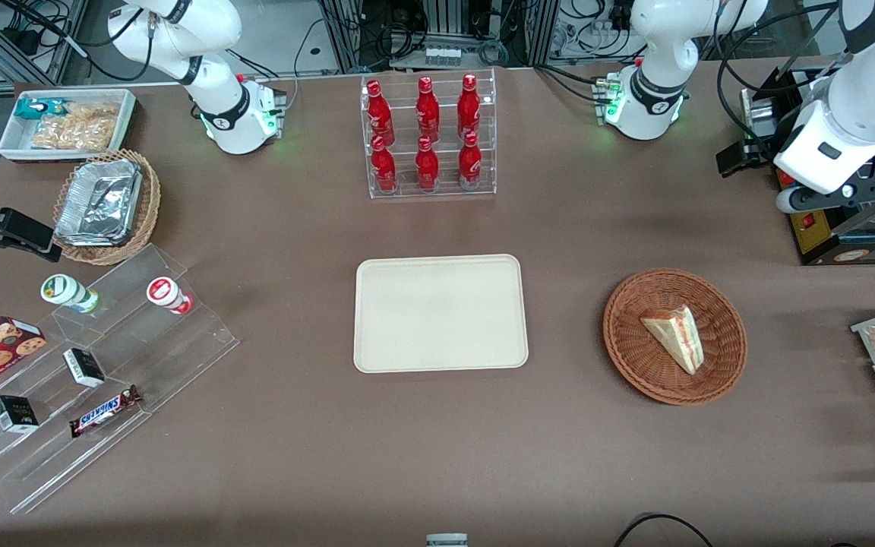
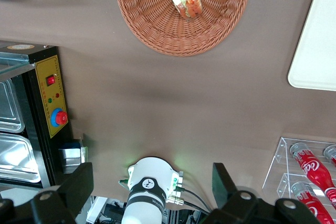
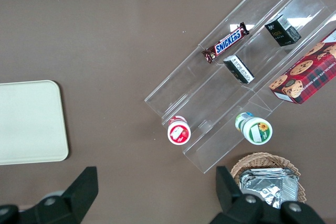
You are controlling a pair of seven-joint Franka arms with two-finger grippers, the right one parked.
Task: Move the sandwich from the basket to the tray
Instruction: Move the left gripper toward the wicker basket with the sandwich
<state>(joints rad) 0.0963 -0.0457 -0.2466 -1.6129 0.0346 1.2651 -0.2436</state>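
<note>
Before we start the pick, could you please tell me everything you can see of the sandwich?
The sandwich is a triangular wedge of pale bread with red and green filling along its cut edge, seemingly in clear wrap. It lies on its side in the round reddish-brown wicker basket, touching only the weave. The gripper is open, high above the table, farther from the front camera than the basket, holding nothing.

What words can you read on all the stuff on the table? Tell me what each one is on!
"SNICKERS" on the candy bar on the clear stepped shelf.
"CHOCOLATE CHIP" on the red cookie box; the rest is too small.
"Coca-Cola" script on the red bottles, only partly readable.
Small black boxes and yogurt cups: print too small.
The gripper hangs open high above the table, without lettering.
</note>
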